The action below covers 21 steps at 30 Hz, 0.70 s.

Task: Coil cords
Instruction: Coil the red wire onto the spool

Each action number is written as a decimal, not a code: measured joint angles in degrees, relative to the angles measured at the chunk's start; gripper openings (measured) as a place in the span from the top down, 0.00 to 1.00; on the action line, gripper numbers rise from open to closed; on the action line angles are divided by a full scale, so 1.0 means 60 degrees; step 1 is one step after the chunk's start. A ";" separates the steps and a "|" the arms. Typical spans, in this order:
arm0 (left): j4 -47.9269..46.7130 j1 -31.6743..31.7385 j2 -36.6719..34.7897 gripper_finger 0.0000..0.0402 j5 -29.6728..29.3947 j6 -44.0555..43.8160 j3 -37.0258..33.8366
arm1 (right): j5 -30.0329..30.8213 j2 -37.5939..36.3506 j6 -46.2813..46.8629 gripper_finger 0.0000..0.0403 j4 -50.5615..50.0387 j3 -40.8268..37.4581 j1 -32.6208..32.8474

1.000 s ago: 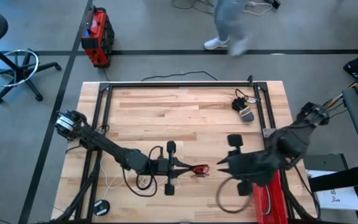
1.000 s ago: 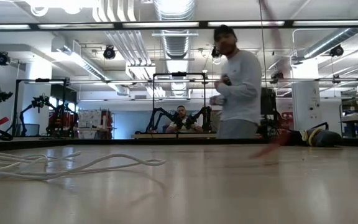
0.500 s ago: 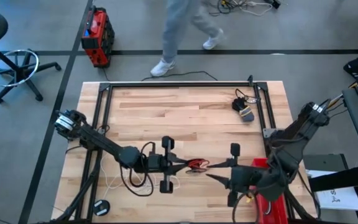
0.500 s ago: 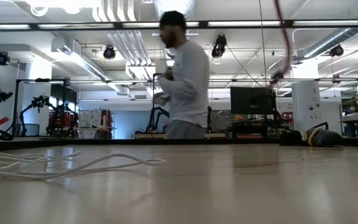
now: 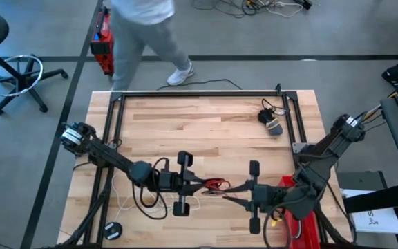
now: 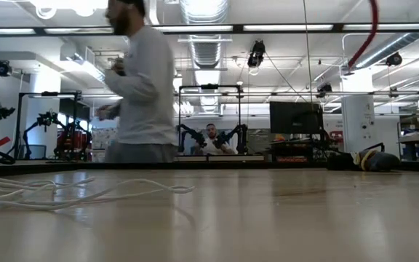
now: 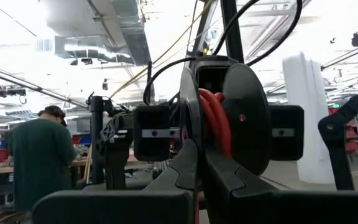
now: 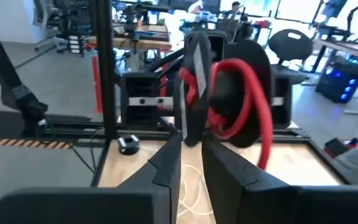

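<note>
Near the front middle of the tabletop (image 5: 206,124), my left end effector (image 5: 200,185) and right end effector (image 5: 226,194) met tip to tip over the red cord (image 5: 216,184), only the left pinched narrow on it, the right's fingers still parted. White cord (image 6: 64,193) lay loose at the left front edge; a person (image 6: 140,87) walked behind.

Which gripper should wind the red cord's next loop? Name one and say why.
Probably the right gripper. The left gripper is shut on the red cord coil, anchoring it. The right meets that coil tip to tip, and cord loops around it in its wrist view.
</note>
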 joint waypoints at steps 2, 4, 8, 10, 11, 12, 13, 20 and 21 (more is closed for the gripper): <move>0.0059 0.0015 0.0000 1.00 0.0004 0.0039 0.0000 | -0.0016 0.0018 -0.0138 0.87 0.0159 -0.0005 -0.0014; 0.0074 0.0022 0.0000 1.00 0.0007 0.0063 0.0000 | -0.0006 0.0020 -0.0255 0.88 0.0475 -0.0007 -0.0051; 0.0140 0.0022 0.0000 1.00 0.0017 0.0100 0.0000 | 0.0005 0.0017 -0.0370 0.88 0.0953 -0.0007 -0.0110; 0.0150 0.0022 0.0000 1.00 0.0029 0.0181 0.0000 | 0.0013 0.0017 -0.0447 0.87 0.1223 -0.0007 -0.0139; 0.0147 0.0025 0.0000 1.00 0.0034 0.0235 0.0000 | 0.0016 0.0017 -0.0454 0.86 0.1315 -0.0007 -0.0160; 0.0146 0.0025 0.0000 1.00 0.0066 0.0275 0.0000 | 0.0016 0.0017 -0.0451 0.86 0.1384 -0.0007 -0.0193; 0.0161 0.0025 0.0000 1.00 0.0069 0.0324 0.0000 | 0.0005 0.0017 -0.0454 0.86 0.1454 -0.0007 -0.0221; 0.0146 0.0059 0.0000 1.00 0.0134 0.0669 0.0191 | -0.1251 -0.0007 -0.0146 0.93 0.1612 0.0003 -0.0627; 0.0087 0.0060 0.0000 1.00 0.0147 0.0749 0.0266 | -0.1516 -0.0024 -0.0079 0.94 0.1626 0.0013 -0.0682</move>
